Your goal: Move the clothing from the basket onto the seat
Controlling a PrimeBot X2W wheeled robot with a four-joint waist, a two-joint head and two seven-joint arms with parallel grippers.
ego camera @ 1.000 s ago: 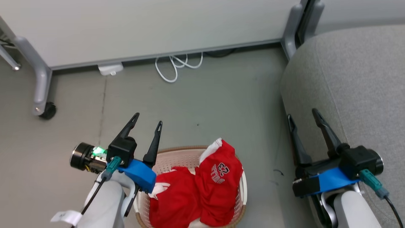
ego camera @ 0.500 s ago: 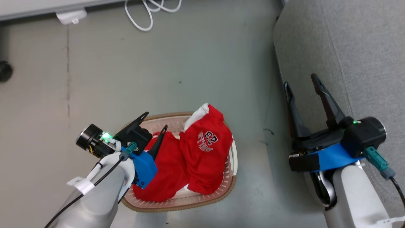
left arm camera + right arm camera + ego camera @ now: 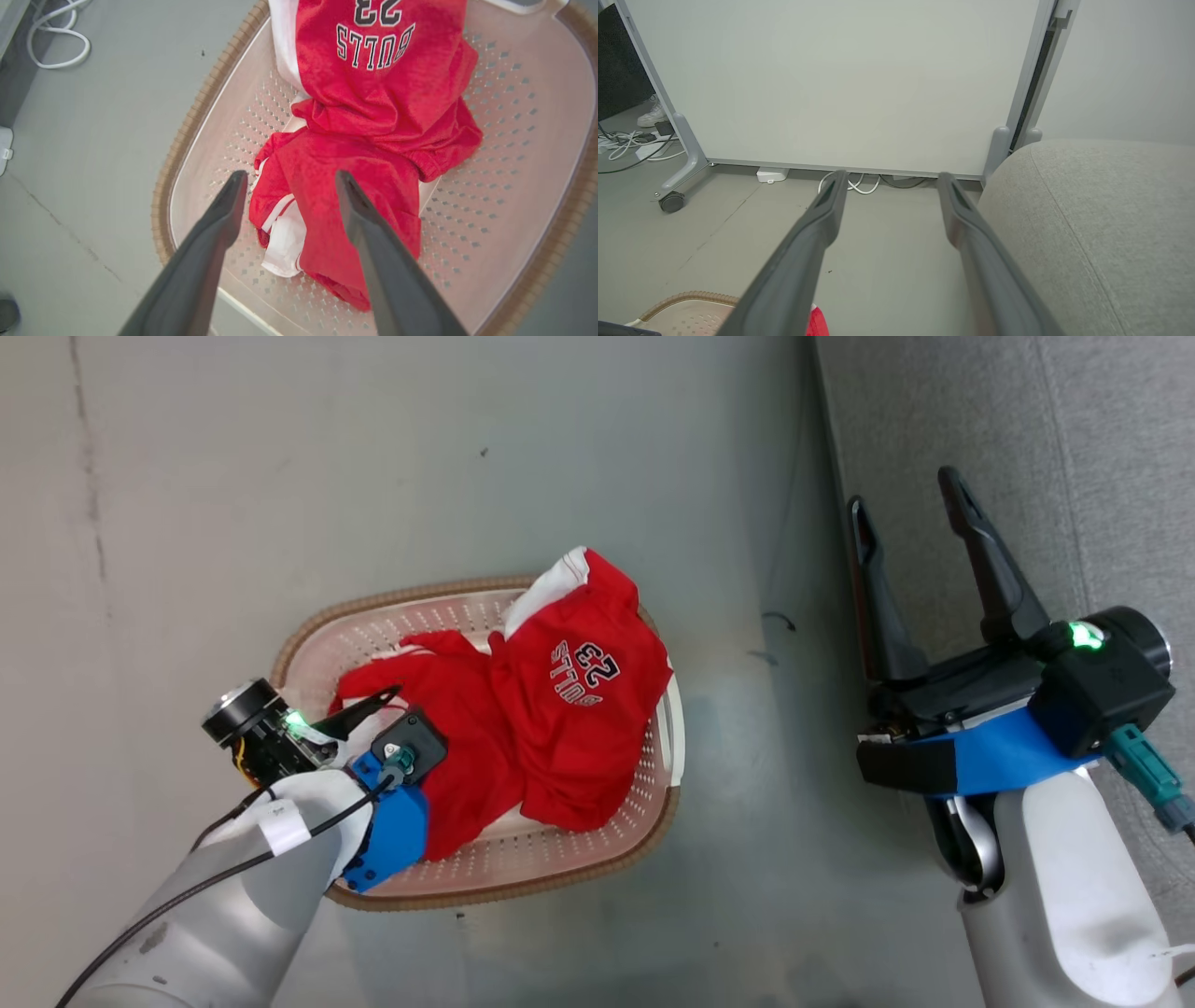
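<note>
Left wrist view: we note the left gripper [image 3: 290,176], jaws wide, over the clothing [image 3: 327,154] in the basket [image 3: 186,135], apparently to grasp; right gripper [image 3: 904,490] wide beside the seat [image 3: 1074,448].

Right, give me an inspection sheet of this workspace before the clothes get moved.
Surface: grey floor, with faint marks and a thin crack line.
Job's things: basket on the floor beside the sofa. The plain red garment and the printed red top both lie in it, and the top's white trim reaches the rim.
Clutter: small white box on the floor by the panel.
Hands: left hand open over the basket, pointing at the plain garment, holding nothing. Right hand open and empty, by the sofa's edge.
Cables: white cable looped on the floor under the panel.
Surroundings: pale panel on wheeled legs, with a white shoe beyond it.
</note>
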